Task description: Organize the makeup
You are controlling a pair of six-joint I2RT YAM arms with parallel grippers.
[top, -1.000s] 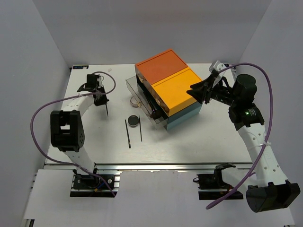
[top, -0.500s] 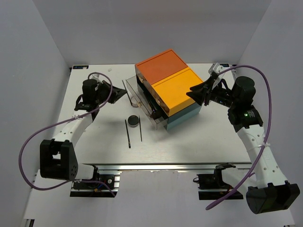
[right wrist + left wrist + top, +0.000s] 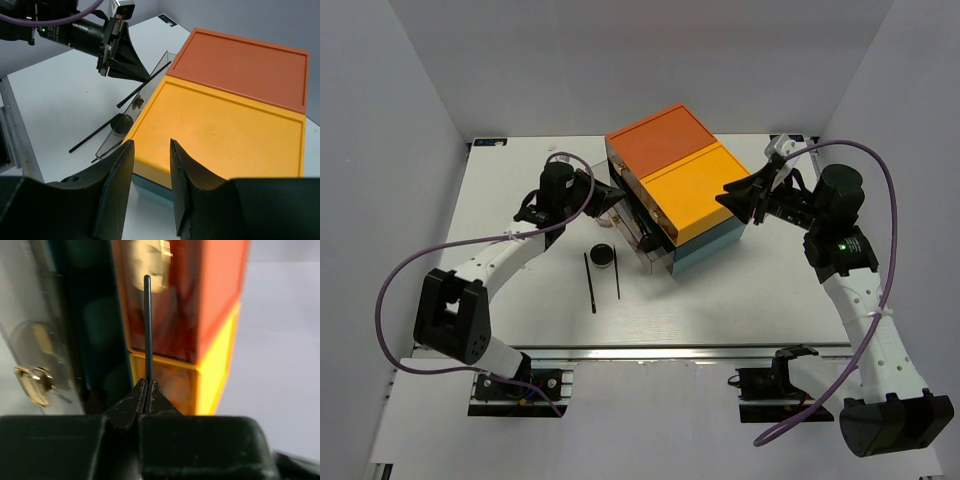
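Observation:
My left gripper (image 3: 608,190) is shut on a thin black stick (image 3: 147,325), gripped near its middle. It holds the stick above the table, pointing at the open clear drawers (image 3: 623,215) of the drawer box; the stick also shows in the right wrist view (image 3: 145,84). Two more thin black sticks (image 3: 591,283) (image 3: 617,277) and a round black compact (image 3: 603,256) lie on the table in front of the drawers. My right gripper (image 3: 151,145) is open and empty, hovering over the yellow top's right edge (image 3: 725,195). Jar, sponges, tube and brush are out of view.
The orange (image 3: 660,140), yellow (image 3: 695,190) and teal (image 3: 712,250) drawer box stands at the table's back centre. Its clear drawers with gold knobs (image 3: 32,385) stick out to the left. White walls enclose the table on three sides.
My left arm has swung from the table's far left across to the drawer box, carrying the black stick. The right arm has barely moved.

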